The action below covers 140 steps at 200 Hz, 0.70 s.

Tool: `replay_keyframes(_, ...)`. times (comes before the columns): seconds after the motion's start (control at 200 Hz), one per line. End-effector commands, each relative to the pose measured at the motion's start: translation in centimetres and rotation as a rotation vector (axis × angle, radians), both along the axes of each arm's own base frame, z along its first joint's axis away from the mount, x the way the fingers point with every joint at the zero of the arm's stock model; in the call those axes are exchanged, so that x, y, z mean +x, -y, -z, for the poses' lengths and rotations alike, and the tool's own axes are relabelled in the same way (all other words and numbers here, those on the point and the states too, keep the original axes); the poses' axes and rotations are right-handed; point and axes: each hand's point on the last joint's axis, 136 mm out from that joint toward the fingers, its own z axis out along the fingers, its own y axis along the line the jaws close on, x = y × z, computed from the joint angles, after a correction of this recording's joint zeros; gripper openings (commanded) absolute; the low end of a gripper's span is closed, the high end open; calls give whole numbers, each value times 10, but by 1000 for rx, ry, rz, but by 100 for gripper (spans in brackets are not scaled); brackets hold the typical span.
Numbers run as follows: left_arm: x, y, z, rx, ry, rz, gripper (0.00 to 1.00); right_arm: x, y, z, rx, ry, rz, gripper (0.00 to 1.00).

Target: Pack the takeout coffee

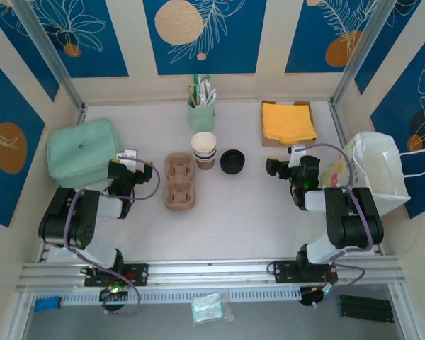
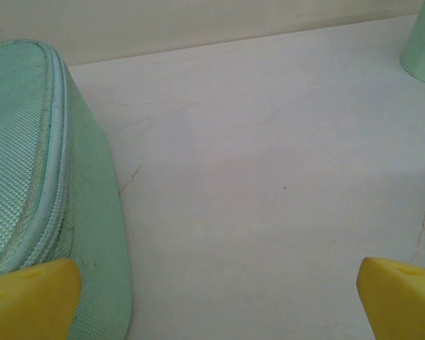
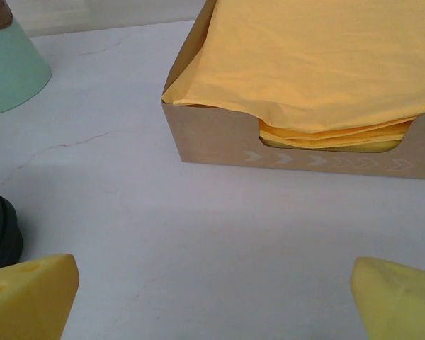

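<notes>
The left gripper [image 1: 129, 161] and right gripper [image 1: 282, 163] stand spread, empty. Centre frame, nested cups [image 1: 204, 147] beside black lid [image 1: 232, 161]: best grasp the top cup below its rim, lifting vertically.

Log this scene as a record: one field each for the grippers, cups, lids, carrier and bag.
left gripper: jaws open, empty, beside the green zip pouch
right gripper: jaws open, empty, facing the napkin box
paper cups: nested stack, upright, no lid
black lids: stacked just right of the cups
cup carrier: pulp, empty, left of the cups
paper bag: white, standing at the far right
</notes>
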Motion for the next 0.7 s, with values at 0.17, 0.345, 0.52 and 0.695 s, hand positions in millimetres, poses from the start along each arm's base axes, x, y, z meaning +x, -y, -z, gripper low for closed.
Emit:
replay_keyframes(0.17,2,-3,-3,-11,10,-10,99,5,-2,-9,4,30,-10,99)
replay_keyframes(0.345,1,-3,-3,-12,8,-9,99,5,-2,-10,3,32,-10,99)
replay_keyframes(0.52,2,-3,-4,-12,10,-9,99,5,-2,-9,3,32,-11,99)
replay_keyframes(0.695,1,-7,-3,-18,11,-37,99,5,-2,-9,7,32,-11,99)
